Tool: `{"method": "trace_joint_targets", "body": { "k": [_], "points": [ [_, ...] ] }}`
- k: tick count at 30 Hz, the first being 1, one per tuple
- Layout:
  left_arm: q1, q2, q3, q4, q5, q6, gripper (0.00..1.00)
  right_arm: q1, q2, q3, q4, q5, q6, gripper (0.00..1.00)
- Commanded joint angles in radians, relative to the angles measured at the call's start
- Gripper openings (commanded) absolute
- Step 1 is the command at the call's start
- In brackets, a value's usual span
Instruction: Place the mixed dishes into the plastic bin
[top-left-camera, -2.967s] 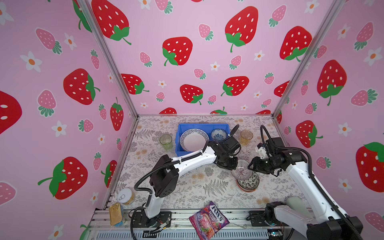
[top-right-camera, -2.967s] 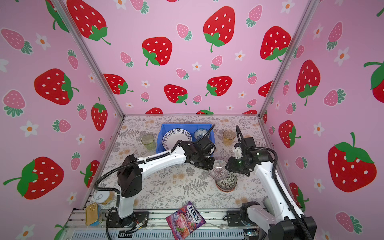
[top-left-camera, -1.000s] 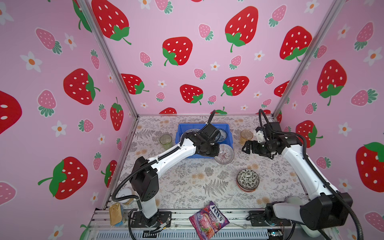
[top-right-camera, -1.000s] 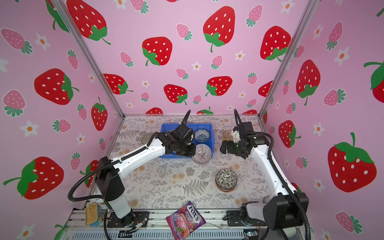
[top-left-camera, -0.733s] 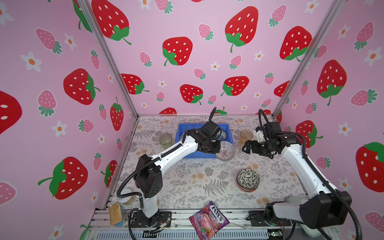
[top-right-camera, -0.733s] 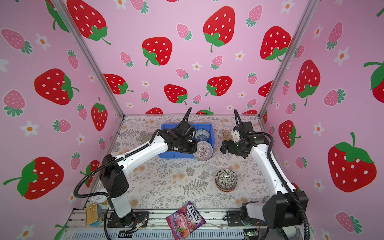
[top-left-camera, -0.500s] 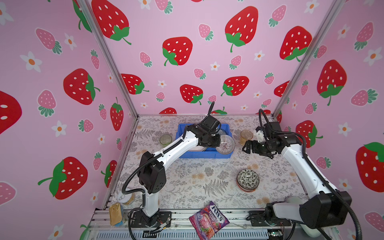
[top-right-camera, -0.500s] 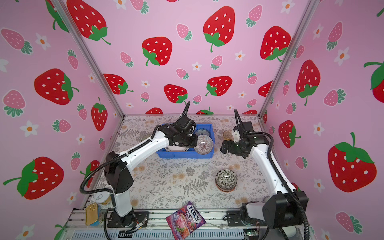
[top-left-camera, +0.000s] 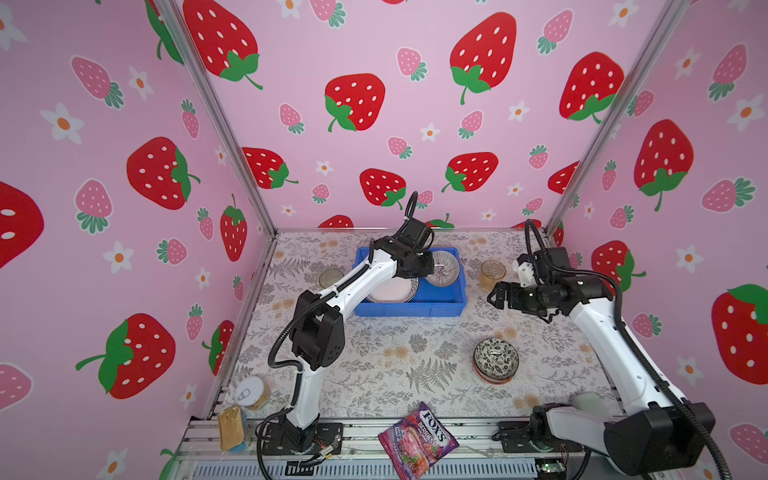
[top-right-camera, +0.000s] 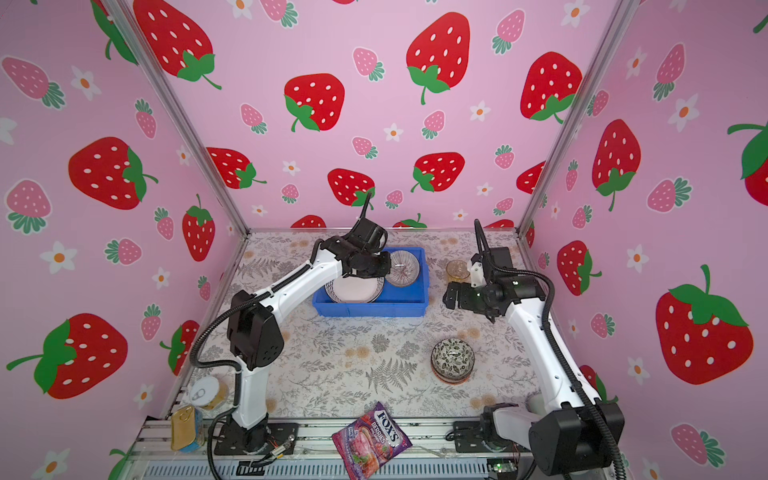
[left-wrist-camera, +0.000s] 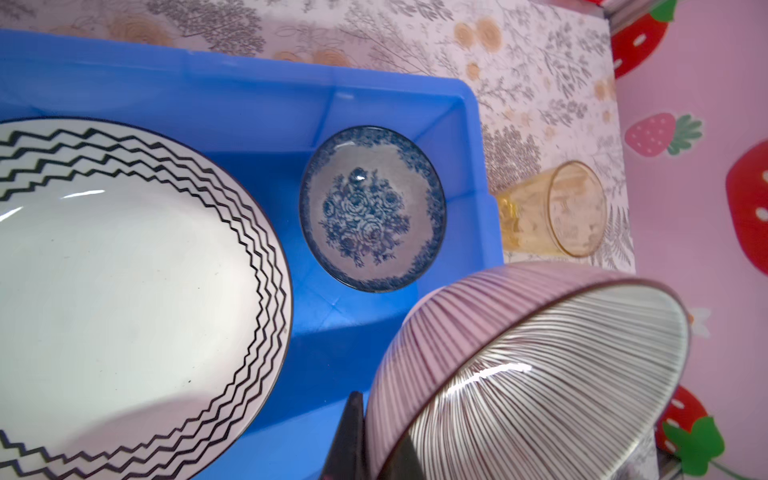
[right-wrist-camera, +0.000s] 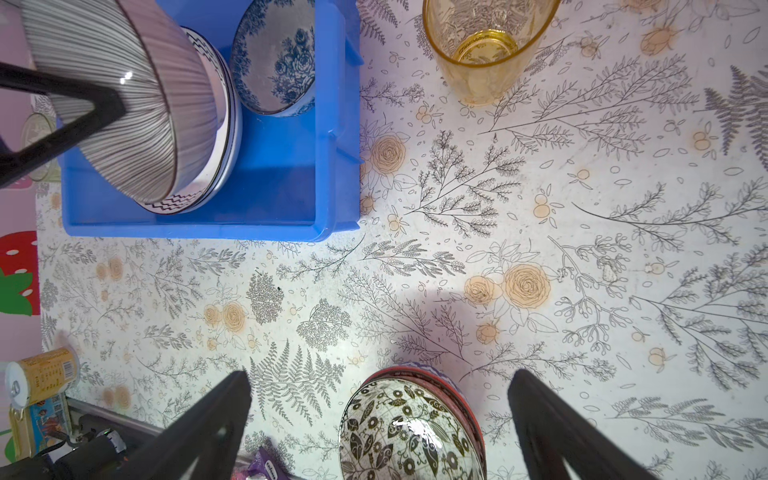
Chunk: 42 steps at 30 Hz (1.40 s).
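Note:
The blue plastic bin stands at the back middle of the table. A white plate with a zigzag rim lies in it, beside a small blue floral bowl. My left gripper is shut on the rim of a striped bowl, held tilted above the bin's right part. My right gripper hangs open and empty near an amber tumbler. A black-white bowl sits stacked on an orange one.
A green tumbler stands left of the bin, close to the left arm. A purple FOX'S candy bag lies at the front edge. Gold cans sit at the front left corner. Pink walls close in three sides.
My left gripper has carried the striped bowl from in front of the bin back over its right part. The right arm has moved back toward the amber tumbler.

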<state>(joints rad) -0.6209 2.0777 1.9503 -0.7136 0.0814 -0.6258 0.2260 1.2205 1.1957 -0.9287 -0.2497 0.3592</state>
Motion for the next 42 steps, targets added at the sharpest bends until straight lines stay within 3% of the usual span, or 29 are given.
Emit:
{"method": "trace_joint_targets", "body": {
  "k": [1, 5, 24, 42],
  "points": [
    [0.008, 0.017, 0.079, 0.037, -0.028, -0.104, 0.00, -0.005, -0.029, -0.027, 0.003, -0.013, 0.011, 0.99],
    [0.008, 0.066, 0.123, 0.016, -0.068, -0.147, 0.00, -0.004, -0.045, -0.052, 0.011, -0.016, 0.015, 0.99],
    [0.029, 0.258, 0.238, 0.070, 0.020, -0.241, 0.00, -0.011, -0.049, -0.085, 0.021, -0.004, -0.016, 0.99],
    [0.051, 0.318, 0.269, 0.073, 0.071, -0.260, 0.00, -0.015, -0.020, -0.094, 0.043, -0.014, -0.019, 0.99]
  ]
}}
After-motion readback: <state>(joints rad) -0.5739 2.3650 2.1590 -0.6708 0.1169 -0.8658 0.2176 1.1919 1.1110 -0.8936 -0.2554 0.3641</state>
